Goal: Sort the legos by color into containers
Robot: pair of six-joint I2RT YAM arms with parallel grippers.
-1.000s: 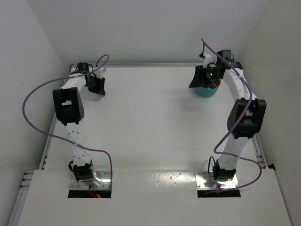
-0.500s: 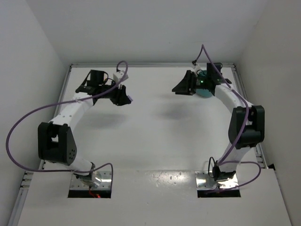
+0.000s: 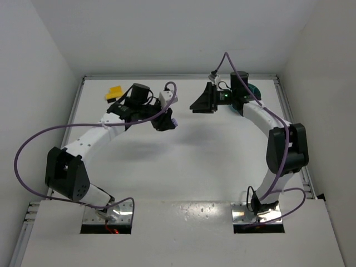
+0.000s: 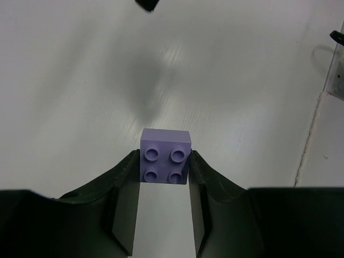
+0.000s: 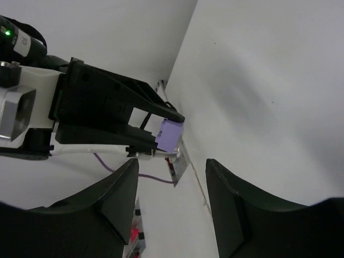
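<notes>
Left claw (image 4: 164,161) hung over the white table (image 3: 183,167), well apart from the teal dish (image 3: 255,90) at the back right. It pinched a pale purple brick (image 4: 165,156). Right claw (image 3: 199,103) was spread wide, pointing at the left one. A yellow brick (image 3: 114,92) lay on the table at the back left

Right end effector (image 5: 171,167) spread wide; beyond it, left end effector (image 5: 168,133) pinches purple lego (image 5: 171,136).
</notes>
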